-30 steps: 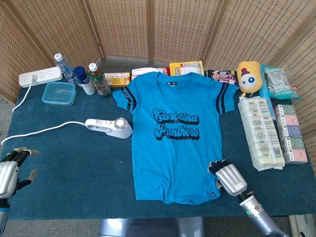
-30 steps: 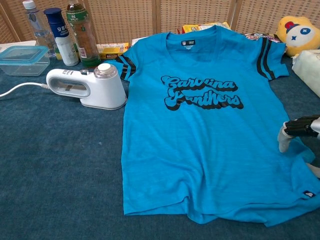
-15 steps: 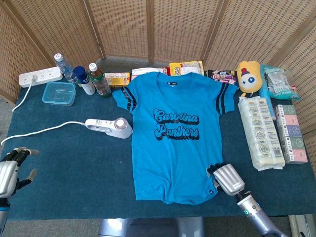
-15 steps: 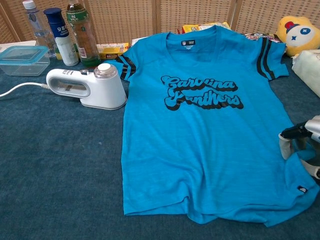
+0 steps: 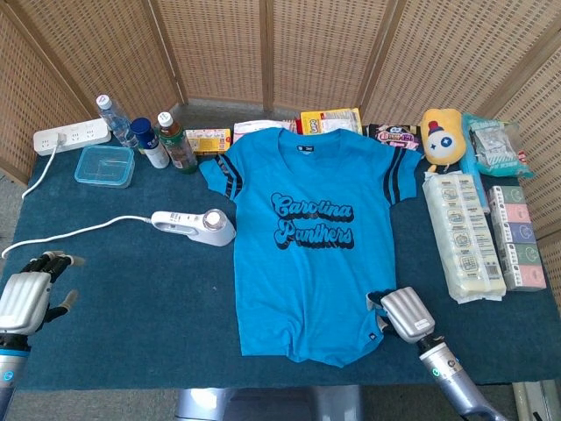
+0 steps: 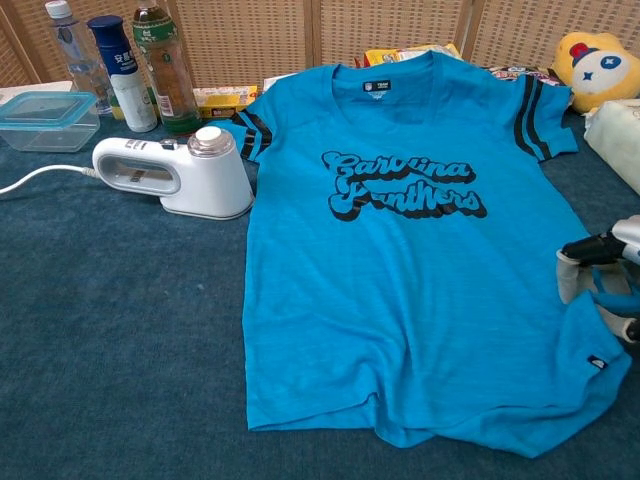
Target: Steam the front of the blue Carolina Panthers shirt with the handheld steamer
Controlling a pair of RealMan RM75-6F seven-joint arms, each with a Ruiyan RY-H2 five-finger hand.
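The blue Carolina Panthers shirt (image 5: pixel 302 263) (image 6: pixel 400 290) lies front up in the middle of the dark blue table. The white handheld steamer (image 5: pixel 195 224) (image 6: pixel 175 172) lies on its side just left of the shirt's sleeve, with its cord trailing left. My right hand (image 5: pixel 405 314) (image 6: pixel 598 280) is at the shirt's lower right corner and pinches the hem there; the fabric is bunched and lifted around its fingers. Near the table's front left edge my left hand (image 5: pixel 31 294) holds nothing, fingers apart, well short of the steamer. The chest view does not show it.
Bottles (image 5: pixel 162 139) (image 6: pixel 150 65) and a clear lidded box (image 5: pixel 104 165) stand at the back left beside a power strip (image 5: pixel 72 137). Snack packs line the back edge. A yellow plush (image 5: pixel 441 136) and packaged goods (image 5: pixel 465 237) fill the right side.
My right hand has closed its grip further, gathering the shirt's lower right corner and wrinkling the hem. My left hand has shifted slightly forward and right.
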